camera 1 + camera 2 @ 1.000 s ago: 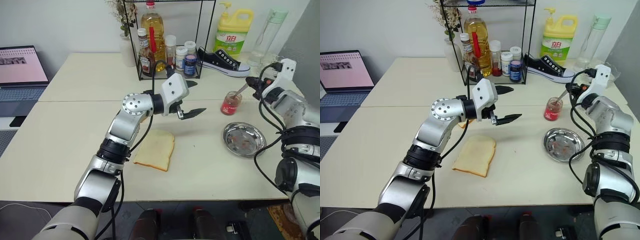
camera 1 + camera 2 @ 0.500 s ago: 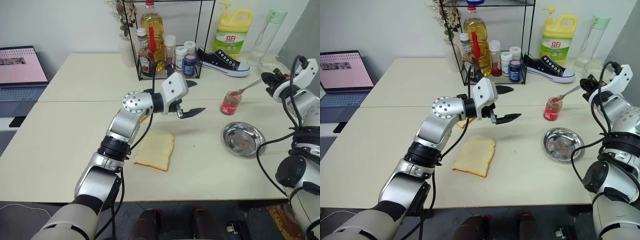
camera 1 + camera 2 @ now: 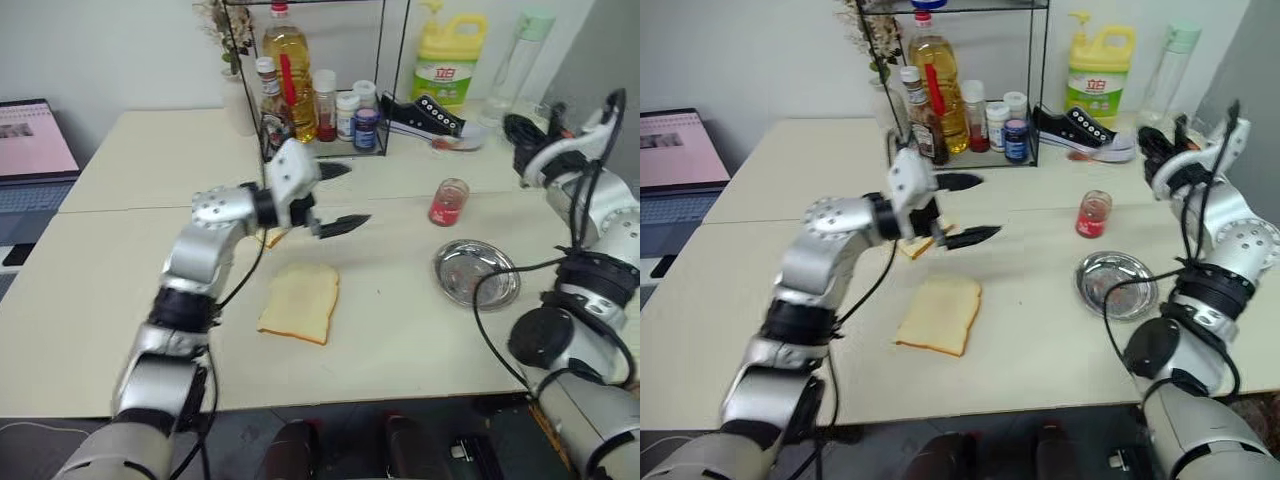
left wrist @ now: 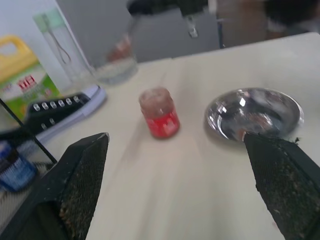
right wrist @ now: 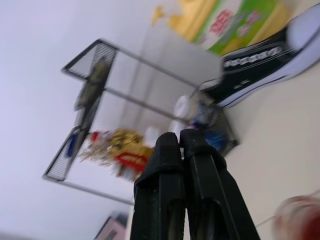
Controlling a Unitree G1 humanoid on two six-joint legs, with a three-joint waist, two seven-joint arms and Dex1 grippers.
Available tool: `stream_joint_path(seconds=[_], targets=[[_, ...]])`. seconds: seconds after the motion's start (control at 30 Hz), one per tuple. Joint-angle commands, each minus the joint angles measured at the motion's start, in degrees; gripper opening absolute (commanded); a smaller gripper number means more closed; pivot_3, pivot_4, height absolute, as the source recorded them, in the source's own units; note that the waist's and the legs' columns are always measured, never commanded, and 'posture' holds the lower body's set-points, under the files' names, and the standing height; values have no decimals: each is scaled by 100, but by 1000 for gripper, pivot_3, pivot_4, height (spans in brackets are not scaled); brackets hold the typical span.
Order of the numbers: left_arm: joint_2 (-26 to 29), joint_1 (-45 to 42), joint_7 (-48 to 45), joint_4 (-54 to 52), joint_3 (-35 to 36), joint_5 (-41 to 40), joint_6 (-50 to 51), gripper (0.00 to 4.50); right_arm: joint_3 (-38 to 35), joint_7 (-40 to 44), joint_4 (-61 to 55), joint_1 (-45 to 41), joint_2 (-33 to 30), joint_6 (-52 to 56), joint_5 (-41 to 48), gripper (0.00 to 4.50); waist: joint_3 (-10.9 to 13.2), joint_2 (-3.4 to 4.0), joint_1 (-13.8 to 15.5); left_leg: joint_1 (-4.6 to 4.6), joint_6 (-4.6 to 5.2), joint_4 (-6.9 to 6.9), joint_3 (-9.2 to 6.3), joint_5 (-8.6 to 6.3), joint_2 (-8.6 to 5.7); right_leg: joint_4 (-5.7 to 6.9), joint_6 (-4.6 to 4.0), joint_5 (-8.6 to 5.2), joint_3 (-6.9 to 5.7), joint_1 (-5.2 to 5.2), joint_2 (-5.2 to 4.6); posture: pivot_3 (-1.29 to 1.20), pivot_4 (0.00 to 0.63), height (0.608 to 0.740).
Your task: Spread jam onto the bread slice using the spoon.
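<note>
The bread slice (image 3: 298,302) lies flat and plain near the table's middle. My left gripper (image 3: 343,197) hovers above and behind it with its fingers wide open and nothing between them. The small jar of red jam (image 3: 448,201) stands to the right, also in the left wrist view (image 4: 160,112). My right gripper (image 3: 1152,143) is raised behind the jar at the far right, shut on the spoon (image 3: 452,143). The spoon's bowl carries red jam and reaches left from the gripper, a blur in the left wrist view (image 4: 121,47).
A round steel dish (image 3: 475,274) sits in front of the jar. At the back are a wire rack (image 3: 320,80) of bottles, a black shoe (image 3: 430,112), a yellow jug (image 3: 447,60) and a clear bottle (image 3: 520,60). A laptop (image 3: 35,140) is at the far left. Another bread piece (image 3: 272,237) lies under my left arm.
The right gripper lifted the spoon out of the jar and carried it up and back, rolling its wrist. The left gripper drifted left. The camera view has shifted too.
</note>
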Motion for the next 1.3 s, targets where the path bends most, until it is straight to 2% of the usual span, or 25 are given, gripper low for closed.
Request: stream_joint_path(seconds=[0.03, 0.23, 0.37, 0.43, 0.53, 0.73, 1.03, 1.3], targets=[[616, 900, -136, -1091, 613, -405, 241, 4500, 492, -206, -888, -24, 435, 332, 631, 32, -1, 2, -23, 1, 0, -3, 0, 0, 1, 1, -1, 0, 1, -1, 0, 0, 150, 740], [1110, 2698, 236, -2619, 1530, -1046, 873, 4500, 1552, -14, -1857, 592, 766, 743, 905, 32, -1, 2, 116, 5, -2, -16, -9, 1, -5, -14, -2, -1, -2, 7, -7, 0, 150, 740], [910, 5380, 430, -3894, 2487, -1011, 747, 4500, 3147, 814, -2844, 1500, 829, 851, 422, 32, -17, -7, 66, 17, -1, -34, 2, 0, -9, -42, -2, 0, 10, 17, -13, 0, 150, 740], [758, 6013, 572, -4068, 2684, -985, 564, 4500, 3725, 1247, -3144, 1840, 639, 732, 125, 32, -15, -8, 66, 26, 1, -54, 16, -1, -4, -56, -3, -1, 40, 15, -14, 0, 150, 740], [497, 6532, 828, -4287, 2747, -1010, 391, 4500, 4188, 1622, -3349, 2206, 527, 530, -162, 32, -14, -9, 179, 26, 0, -51, -15, 0, 1, -49, -11, 3, 10, 20, -9, 0, 150, 740], [191, 6935, 1203, -4513, 2545, -908, 174, 4500, 5012, 2231, -3595, 2633, 330, -53, -1010, 32, -24, -24, 207, 46, 2, -47, -29, 6, -1, -60, -22, 9, -14, 37, -9, 0, 150, 740], [343, 6664, 1474, -4566, 2250, -904, 249, 4500, 5929, 2903, -3505, 2909, 172, -1179, -2398, 32, -25, -26, 181, 45, 1, -53, -28, 6, 1, -59, -22, 9, -21, 50, -4, 0, 150, 740], [508, 6368, 1668, -4624, 2107, -953, 427, 4500, 6104, 3233, -3358, 2892, 213, -1675, -3027, 32, -26, -27, 182, 46, 0, -53, -27, 6, -1, -59, -22, 9, -24, 49, -3, 0, 150, 740]])
